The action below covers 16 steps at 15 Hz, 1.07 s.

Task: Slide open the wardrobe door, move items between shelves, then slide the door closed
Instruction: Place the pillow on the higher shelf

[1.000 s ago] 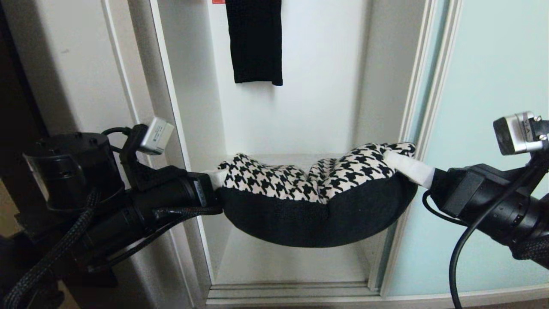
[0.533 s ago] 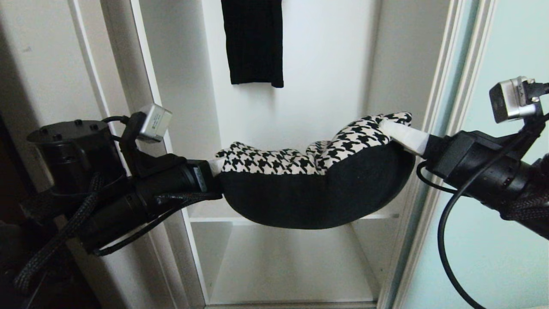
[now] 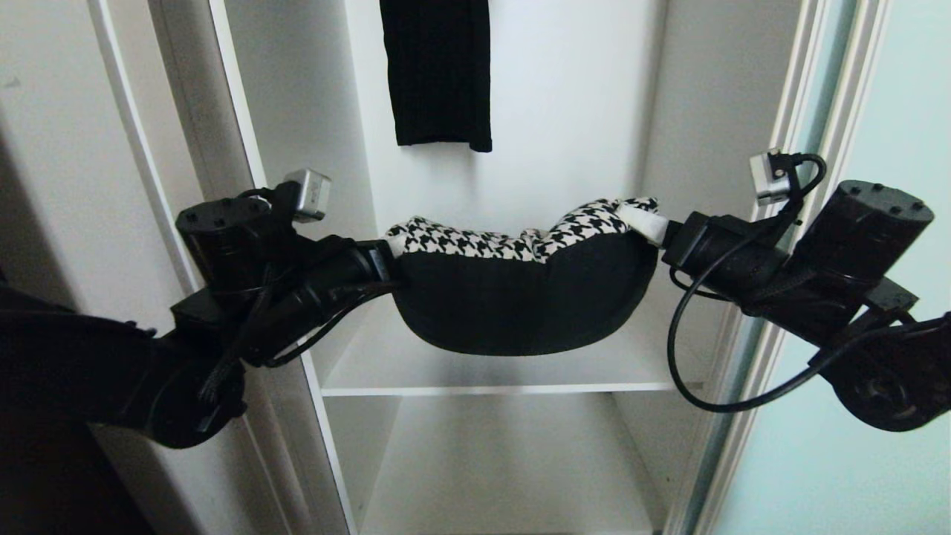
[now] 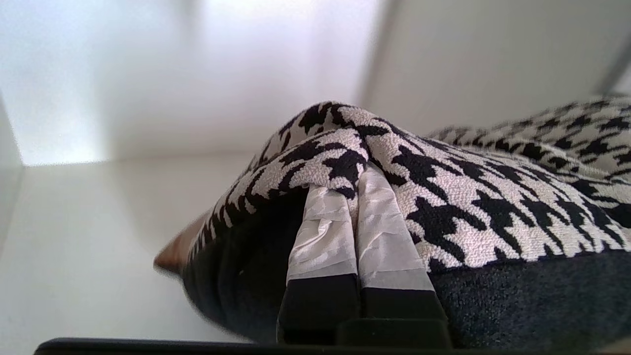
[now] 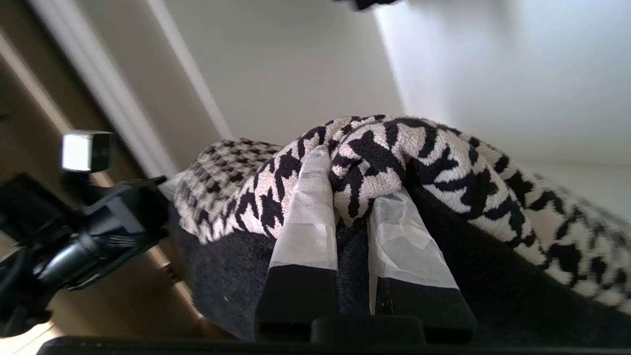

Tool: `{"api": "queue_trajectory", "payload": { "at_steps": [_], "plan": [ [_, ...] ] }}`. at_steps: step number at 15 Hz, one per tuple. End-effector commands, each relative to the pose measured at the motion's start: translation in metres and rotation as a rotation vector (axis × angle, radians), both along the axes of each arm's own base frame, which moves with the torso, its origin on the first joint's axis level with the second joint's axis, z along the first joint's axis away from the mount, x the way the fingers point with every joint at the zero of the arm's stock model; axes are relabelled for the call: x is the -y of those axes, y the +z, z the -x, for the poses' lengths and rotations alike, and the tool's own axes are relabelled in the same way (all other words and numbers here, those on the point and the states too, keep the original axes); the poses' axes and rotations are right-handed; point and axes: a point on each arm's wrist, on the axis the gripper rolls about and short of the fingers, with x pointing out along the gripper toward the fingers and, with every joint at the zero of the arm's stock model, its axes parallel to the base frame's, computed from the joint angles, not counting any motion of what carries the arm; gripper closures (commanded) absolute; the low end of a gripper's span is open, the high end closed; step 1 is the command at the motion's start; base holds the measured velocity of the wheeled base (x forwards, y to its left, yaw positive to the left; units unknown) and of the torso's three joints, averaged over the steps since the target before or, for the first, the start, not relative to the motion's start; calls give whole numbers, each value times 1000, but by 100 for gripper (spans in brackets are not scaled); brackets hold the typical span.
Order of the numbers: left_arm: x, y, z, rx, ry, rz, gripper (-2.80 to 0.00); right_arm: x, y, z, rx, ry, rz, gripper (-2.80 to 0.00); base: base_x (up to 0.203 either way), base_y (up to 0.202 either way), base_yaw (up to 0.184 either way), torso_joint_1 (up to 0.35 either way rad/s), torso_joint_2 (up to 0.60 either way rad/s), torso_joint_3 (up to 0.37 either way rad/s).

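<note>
The black-and-white houndstooth bundle (image 3: 520, 297), one of the items, sags with its dark underside down between my two grippers. It hangs just above the white shelf (image 3: 498, 388) inside the wardrobe. My left gripper (image 3: 394, 249) is shut on its left end, the taped fingers pinching the fabric (image 4: 352, 180). At the right end my right gripper (image 3: 643, 221) is shut on a thicker fold (image 5: 355, 170). The houndstooth cloth (image 4: 468, 207) fills part of both wrist views (image 5: 443, 158). The sliding wardrobe door (image 3: 921, 89), pale aqua glass, stands slid aside at the right.
A black garment (image 3: 438, 74) hangs from above at the back of the compartment. A lower white board (image 3: 505, 475) lies under the shelf. The off-white side post (image 3: 200, 134) stands close behind my left arm, and the door frame (image 3: 810, 111) is beside my right arm.
The whole view has shifted, so the camera moved. Both arms have reached forward into the wardrobe, and the houndstooth bundle has gone from in front of the shelf to just above it.
</note>
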Motion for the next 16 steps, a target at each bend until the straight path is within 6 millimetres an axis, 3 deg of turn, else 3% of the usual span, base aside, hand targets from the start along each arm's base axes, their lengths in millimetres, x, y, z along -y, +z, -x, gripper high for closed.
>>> {"api": "queue_trajectory", "payload": {
  "at_steps": [1, 5, 9, 10, 13, 16],
  "plan": [
    [5, -39, -43, -65, 25, -19, 0, -3, -33, -45, -59, -25, 15, 0, 0, 0, 0, 0, 0, 0],
    [5, -69, -93, -61, 60, -18, 0, -1, -69, -93, -127, -63, 31, 0, 0, 0, 0, 0, 0, 0],
    [5, -59, -98, 10, 57, 10, 0, 10, -59, -103, -84, -76, 23, 0, 0, 0, 0, 0, 0, 0],
    [6, -67, -100, -5, 54, 4, 0, 13, -65, -106, -97, -80, 27, 0, 0, 0, 0, 0, 0, 0],
    [10, -119, -117, -123, 56, -34, 0, 16, -101, -121, -171, -94, 44, 0, 0, 0, 0, 0, 0, 0],
    [10, -146, -126, -293, 69, -85, 0, 19, -134, -135, -236, -108, 61, 0, 0, 0, 0, 0, 0, 0]
  ]
}}
